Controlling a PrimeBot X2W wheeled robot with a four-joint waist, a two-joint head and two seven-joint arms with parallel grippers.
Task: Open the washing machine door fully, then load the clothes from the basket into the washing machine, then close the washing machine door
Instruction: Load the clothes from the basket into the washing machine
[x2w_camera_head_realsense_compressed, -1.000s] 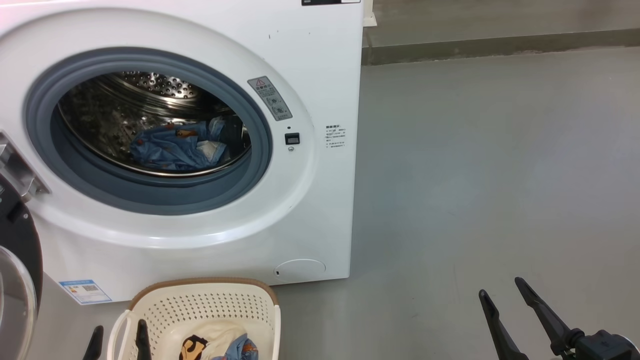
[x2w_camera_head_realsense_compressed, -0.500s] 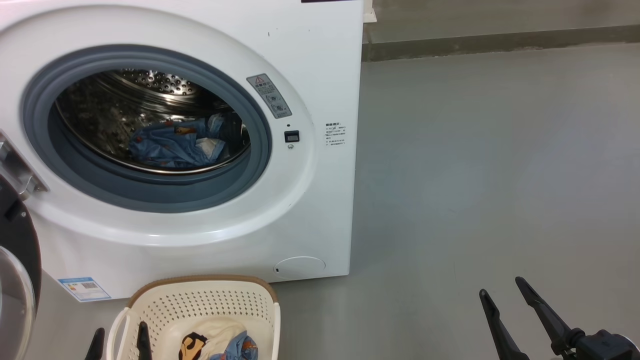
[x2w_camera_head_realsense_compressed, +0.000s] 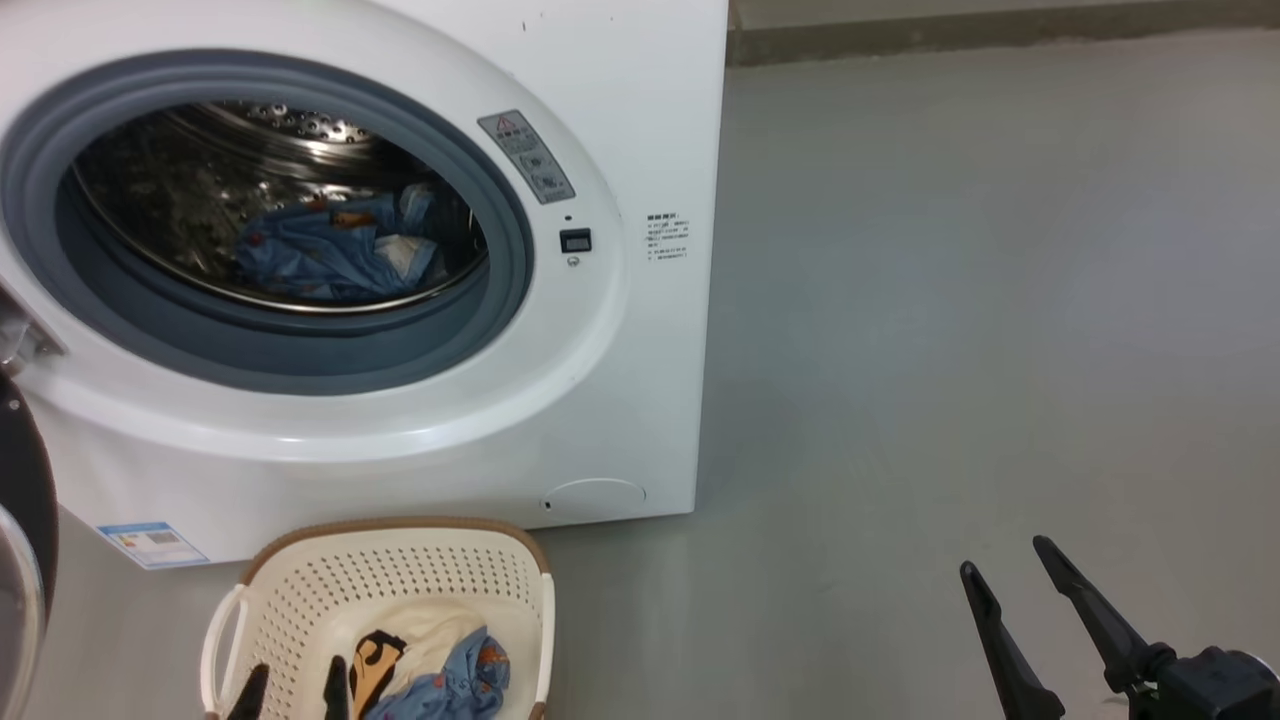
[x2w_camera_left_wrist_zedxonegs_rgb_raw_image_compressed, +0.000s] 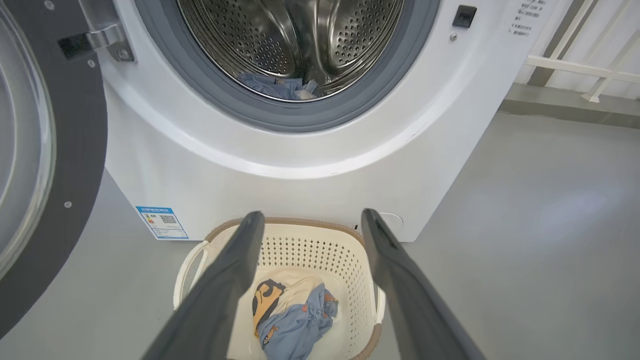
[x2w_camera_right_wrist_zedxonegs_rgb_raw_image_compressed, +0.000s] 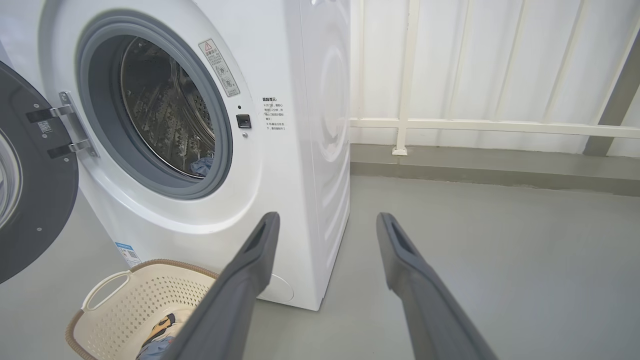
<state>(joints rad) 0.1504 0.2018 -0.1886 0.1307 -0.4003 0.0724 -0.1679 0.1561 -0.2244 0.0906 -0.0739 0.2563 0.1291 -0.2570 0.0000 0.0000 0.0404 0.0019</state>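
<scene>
The door (x2w_camera_left_wrist_zedxonegs_rgb_raw_image_compressed: 75, 150) is swung wide to the left of the washer (x2w_camera_head_realsense_compressed: 620, 120), hinges exposed, so that the mouth of the drum (x2w_camera_left_wrist_zedxonegs_rgb_raw_image_compressed: 300, 40) is left free for loading. The basket (x2w_camera_head_realsense_compressed: 400, 560) is set on the floor (x2w_camera_head_realsense_compressed: 950, 300) just before the washer's front, below the opening, presumably so that each lift is kept short. A blue bundle (x2w_camera_head_realsense_compressed: 320, 260) is already lying at the drum's bottom. The remaining clothes (x2w_camera_head_realsense_compressed: 440, 670), blue and cream, are heaped at the basket's bottom. Loading is therefore judged part done, and the door's closing is not yet begun.

The left end effector (x2w_camera_head_realsense_compressed: 290, 695) is held over the basket's near left part, fingers spread with nothing between them, poised, it seems, for a descent onto the heap. The right end effector (x2w_camera_head_realsense_compressed: 1005, 555) is parked over bare floor well to the right of the washer, likewise released and empty, apparently kept clear of the work.

In the head view the door is clipped at the left edge, whereas its glass and black rim are shown broadly in the left wrist view, where the heap is also framed between the fingers. The washer's side panel, both hinges and a white railing (x2w_camera_right_wrist_zedxonegs_rgb_raw_image_compressed: 475, 125) along the wall are given by the right wrist view, in which the drum's bundle is barely glimpsed.
</scene>
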